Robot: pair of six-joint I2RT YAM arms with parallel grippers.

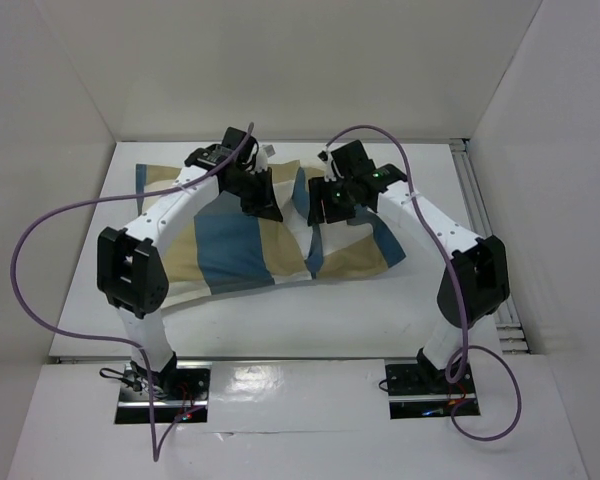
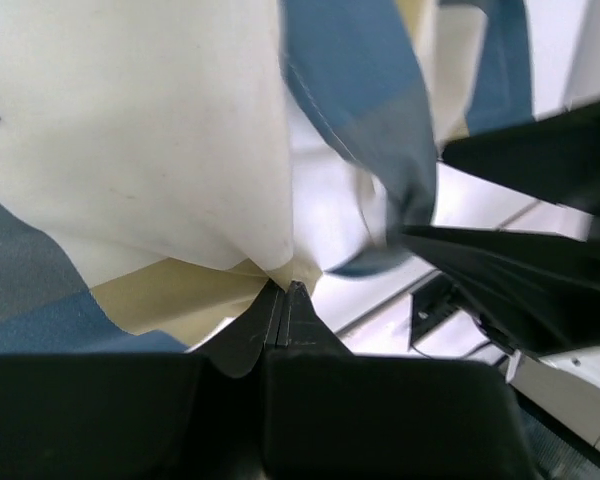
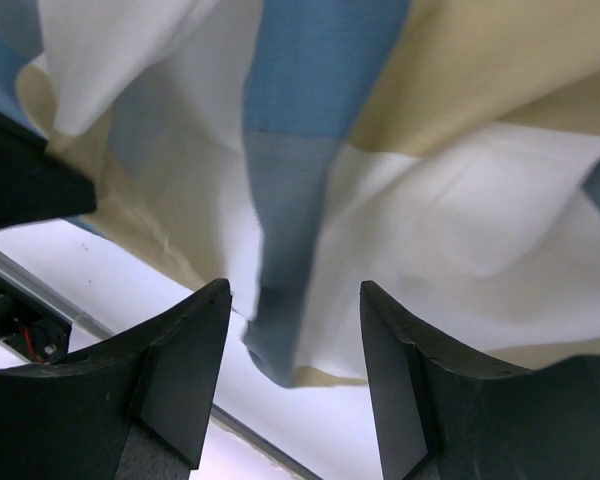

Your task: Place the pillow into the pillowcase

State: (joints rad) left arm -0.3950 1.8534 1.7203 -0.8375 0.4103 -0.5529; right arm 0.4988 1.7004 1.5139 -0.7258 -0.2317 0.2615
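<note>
The left hand (image 2: 285, 292) is clenched on an edge of the checked pillowcase (image 2: 130, 130). The right hand (image 3: 295, 310) is released, astride a hanging fold of it.

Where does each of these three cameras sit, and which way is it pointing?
Top: above and behind the arms, looking down at the table and pillowcase; both arms show.
Left wrist: on the left arm, facing the pillowcase pinched in its shut jaws.
Right wrist: on the right arm, facing the pillowcase hanging between its open jaws.
Shared: all three see the pillowcase.
</note>
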